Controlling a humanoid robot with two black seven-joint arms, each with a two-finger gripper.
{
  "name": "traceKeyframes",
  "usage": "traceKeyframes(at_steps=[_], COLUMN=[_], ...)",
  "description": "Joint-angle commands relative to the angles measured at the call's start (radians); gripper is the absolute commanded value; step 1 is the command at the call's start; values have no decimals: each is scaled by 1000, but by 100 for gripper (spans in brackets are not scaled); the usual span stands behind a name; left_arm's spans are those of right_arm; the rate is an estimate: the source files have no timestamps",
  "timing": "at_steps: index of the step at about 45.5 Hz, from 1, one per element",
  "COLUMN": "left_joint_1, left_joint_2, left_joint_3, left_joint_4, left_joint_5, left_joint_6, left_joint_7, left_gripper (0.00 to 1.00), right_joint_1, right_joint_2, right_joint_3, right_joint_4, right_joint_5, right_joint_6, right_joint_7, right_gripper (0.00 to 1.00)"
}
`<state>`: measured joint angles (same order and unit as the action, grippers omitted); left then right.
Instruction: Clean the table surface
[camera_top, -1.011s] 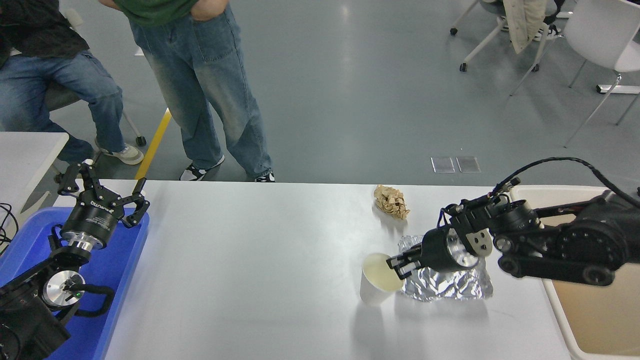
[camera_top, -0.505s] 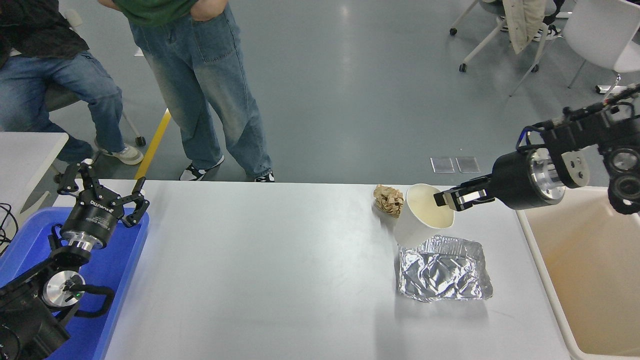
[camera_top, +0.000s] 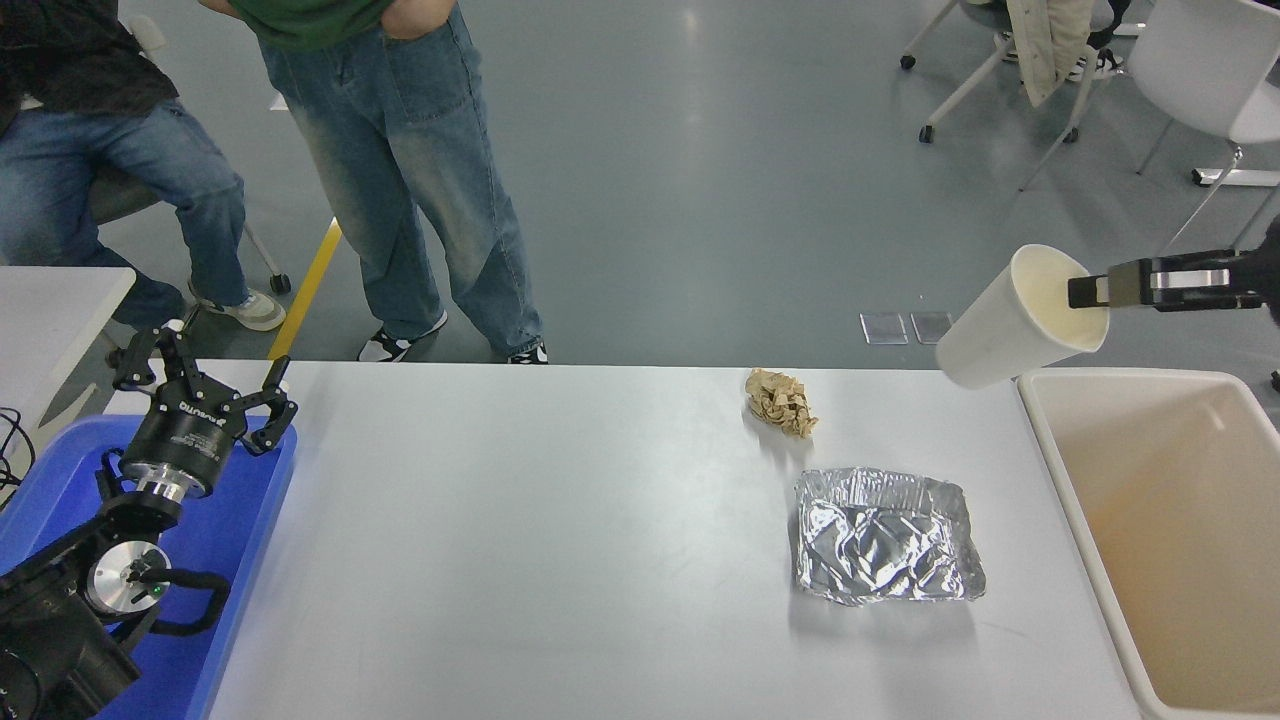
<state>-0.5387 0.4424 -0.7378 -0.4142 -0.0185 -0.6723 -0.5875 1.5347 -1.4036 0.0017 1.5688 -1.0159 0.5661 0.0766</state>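
Note:
The table surface (camera_top: 520, 560) is a wide white top. On its right half lie a crumpled brown paper ball (camera_top: 782, 402) and a crinkled sheet of aluminium foil (camera_top: 885, 536). My right gripper (camera_top: 1085, 291) reaches in from the right edge, shut on the rim of a white paper cup (camera_top: 1010, 325). The cup hangs tilted in the air, high above the table's far right corner and beside the beige bin's far-left rim. My left gripper (camera_top: 205, 380) is parked open at the lower left, over the blue tray.
A beige plastic bin (camera_top: 1060, 470) stands against the table's right end. A blue tray (camera_top: 235, 520) sits at the left end, a smaller white table (camera_top: 50, 300) beyond it. Two people in jeans (camera_top: 440, 200) are at the far side. White chairs (camera_top: 1190, 70) stand at top right.
My right gripper lifted the paper cup off the table beside the foil and carried it up and to the right, toward the bin. The left arm stayed still.

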Motion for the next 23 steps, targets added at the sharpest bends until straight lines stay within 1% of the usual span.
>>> traceKeyframes(at_steps=[1,8,14,23], left_joint_1=[0,0,0,0], left_joint_2=[1,1,1,1], left_joint_3=[0,0,0,0], left_joint_4=[0,0,0,0], left_joint_5=[0,0,0,0], left_joint_6=[0,0,0,0], left_joint_7=[0,0,0,0], left_gripper=[100,100,100,100], right_joint_1=[-102,-218,-343,-522], right_joint_2=[-64,-45,11,139], right_joint_3=[-3,-5,-3,3], right_joint_4=[-101,-134,-199,-384], right_joint_5=[66,82,114,160], right_joint_6=[-130,-285,-402,-537], right_joint_7=[3,8,6,8], right_gripper=[0,0,0,0])
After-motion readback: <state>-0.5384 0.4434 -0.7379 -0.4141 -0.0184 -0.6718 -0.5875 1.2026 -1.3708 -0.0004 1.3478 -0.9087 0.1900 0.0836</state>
